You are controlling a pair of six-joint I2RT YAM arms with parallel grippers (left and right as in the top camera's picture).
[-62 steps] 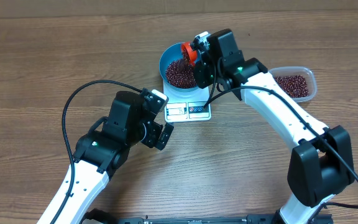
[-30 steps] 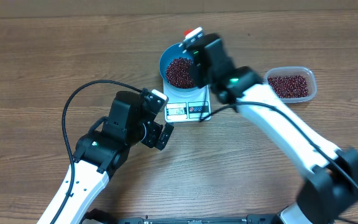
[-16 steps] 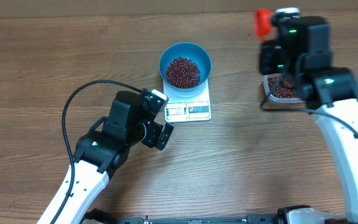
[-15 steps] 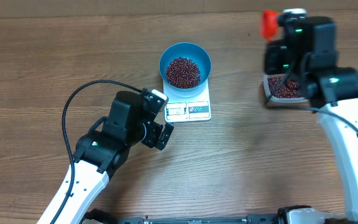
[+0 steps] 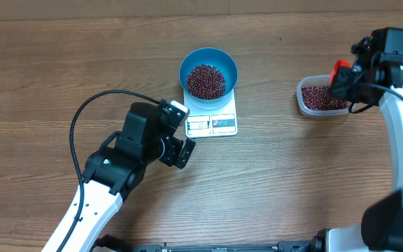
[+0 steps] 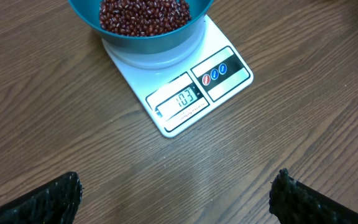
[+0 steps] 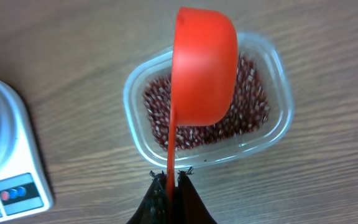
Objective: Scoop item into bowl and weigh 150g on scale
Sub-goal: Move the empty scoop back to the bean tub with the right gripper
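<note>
over the tub (image 7: pixel 133 93) at right, right gripper (image 7: pixel 171 182) is pinching the scoop (image 7: pixel 205 68); left gripper (image 6: pixel 176 190) is idling spread wide. scale (image 6: pixel 225 87) under the bowl (image 6: pixel 135 41) is showing short, more beans (image 6: pixel 142 12) needed.

scale (image 6: pixel 188 79), display reading 103, round button symbols beside it illegible

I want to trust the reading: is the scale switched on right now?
On. In the left wrist view the scale has clear digits on its display, with the blue bowl of beans resting on it.
</note>
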